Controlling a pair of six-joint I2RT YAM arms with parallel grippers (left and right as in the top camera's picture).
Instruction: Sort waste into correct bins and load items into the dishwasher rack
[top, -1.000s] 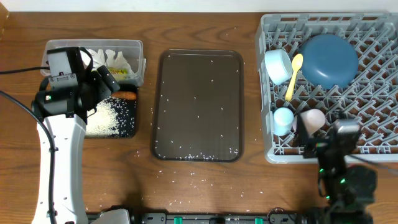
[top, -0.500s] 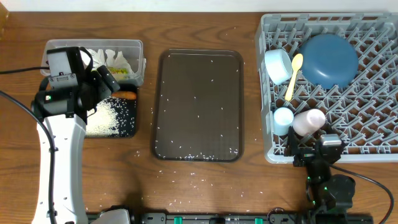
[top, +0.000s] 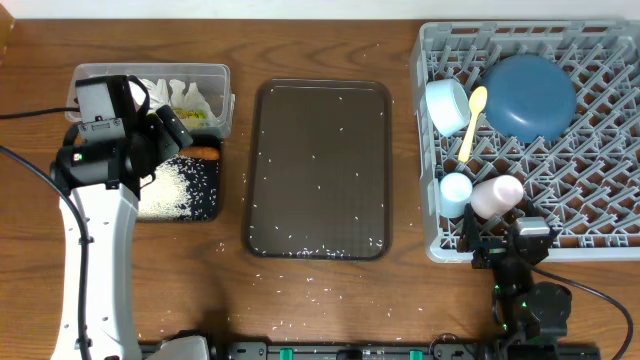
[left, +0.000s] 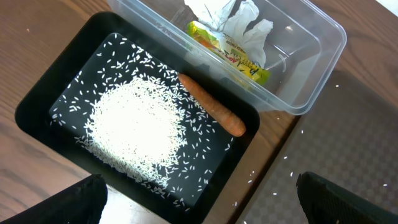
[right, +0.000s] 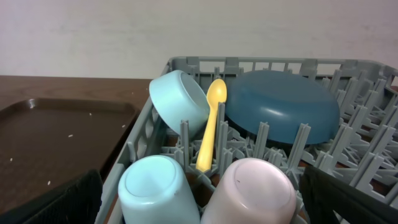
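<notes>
Your left claw (left: 199, 204) hangs with its jaws spread wide and nothing between them. Just under and ahead of it lies the black tray (left: 37, 115), one of two bins. It holds a heap of rice (left: 134, 127) and one carrot stick (left: 211, 104). The stick's long axis runs along the tray's far edge, and its thick end points to the claw's right.

Touching that edge, farther ahead of the claw, is the clear tub (left: 311, 74). Inside it are crumpled tissue (left: 239, 22) and one yellow-green wrapper (left: 230, 53), lying parallel to the stick.

To the right of that claw sits one brown serving tray (top: 318, 170), speckled with stray grains. More grains dot the table (top: 330, 300).

Your right claw (top: 500, 245) is also wide open and empty, at the near edge of the rack (top: 600, 130). Right in front of it are two cups. The blue cup (top: 455, 190) is to its left, base up, and the pink cup (top: 497, 195) beside it is tilted.

Beyond them one yellow spoon (top: 472, 122) has its long axis pointing away from the claw, bowl end farthest. Of the two bowls, the small pale bowl (top: 447, 106) stands on edge to the left of the spoon. The dark-blue bowl (top: 528, 97) lies face down to its right.
</notes>
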